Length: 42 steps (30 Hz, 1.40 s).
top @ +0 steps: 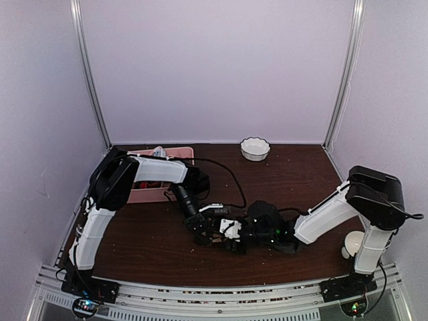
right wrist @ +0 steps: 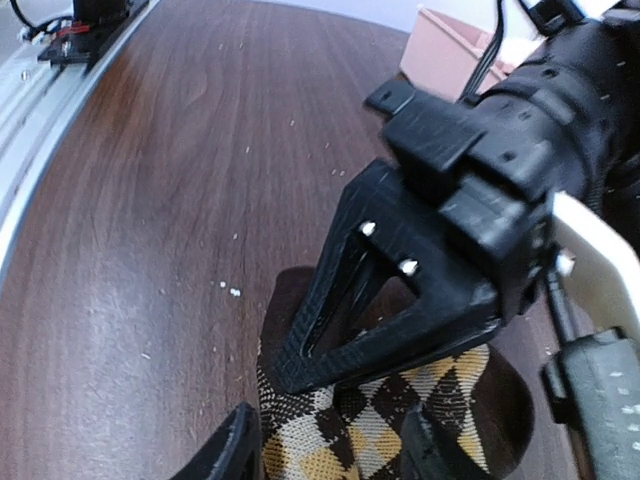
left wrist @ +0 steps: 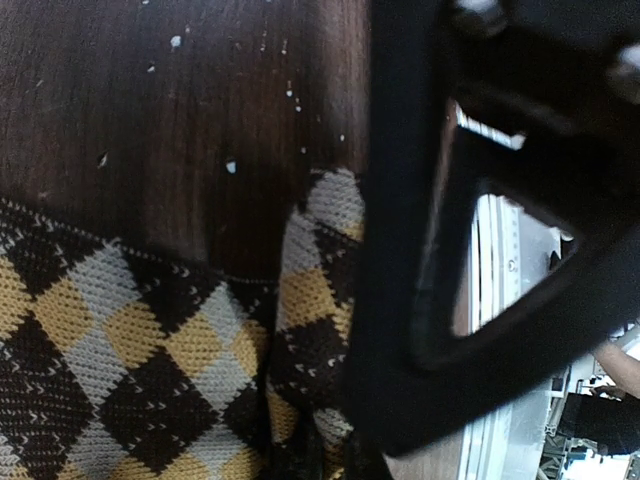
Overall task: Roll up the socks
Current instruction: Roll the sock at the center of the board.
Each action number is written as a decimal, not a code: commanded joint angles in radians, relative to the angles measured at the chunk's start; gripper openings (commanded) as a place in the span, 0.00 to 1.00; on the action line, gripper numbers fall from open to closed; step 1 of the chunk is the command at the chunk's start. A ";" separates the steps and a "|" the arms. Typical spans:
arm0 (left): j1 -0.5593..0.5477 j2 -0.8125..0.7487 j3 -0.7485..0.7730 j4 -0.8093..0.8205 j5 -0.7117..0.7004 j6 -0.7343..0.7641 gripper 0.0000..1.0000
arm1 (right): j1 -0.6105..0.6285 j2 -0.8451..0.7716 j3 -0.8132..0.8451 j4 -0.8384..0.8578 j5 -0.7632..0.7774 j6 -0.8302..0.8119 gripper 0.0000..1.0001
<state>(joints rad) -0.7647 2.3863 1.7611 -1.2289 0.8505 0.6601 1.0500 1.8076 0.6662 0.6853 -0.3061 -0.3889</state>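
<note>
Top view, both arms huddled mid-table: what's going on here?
Both arms are working on the argyle sock, which lies on the dark wooden table. The left gripper has a finger tip down on one end of the sock, where the fabric is partly folded over. The right gripper has its fingers on either side of that same end. Whether the left one is actually pinching the fabric can't be told; the right one isn't pinching it. No finished roll shows, and a second sock isn't visible.

Sock [left wrist: 150, 340] knit cloth, matt; table [right wrist: 150, 200] dk wood, slight sheen.
</note>
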 commanded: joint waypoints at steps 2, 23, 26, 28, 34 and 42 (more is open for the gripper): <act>0.005 0.083 -0.022 -0.005 -0.173 0.013 0.00 | 0.002 0.063 0.043 -0.085 0.001 -0.031 0.40; 0.011 -0.448 -0.393 0.479 -0.536 -0.167 0.98 | -0.098 0.155 0.114 -0.405 -0.247 0.325 0.00; 0.029 -0.507 -0.392 0.513 -0.643 -0.225 0.98 | -0.111 0.181 0.132 -0.456 -0.283 0.360 0.00; 0.062 -0.485 -0.362 0.512 -0.707 -0.304 0.98 | -0.115 0.191 0.140 -0.488 -0.289 0.370 0.00; 0.085 -0.564 -0.397 0.566 -0.763 -0.293 0.98 | -0.138 0.239 0.182 -0.572 -0.282 0.410 0.00; 0.135 -0.695 -0.467 0.613 -0.601 -0.343 0.98 | -0.165 0.258 0.190 -0.626 -0.276 0.397 0.00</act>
<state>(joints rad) -0.6537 1.7145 1.3029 -0.6697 0.1368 0.3050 0.8993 1.9648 0.8989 0.3553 -0.6659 0.0048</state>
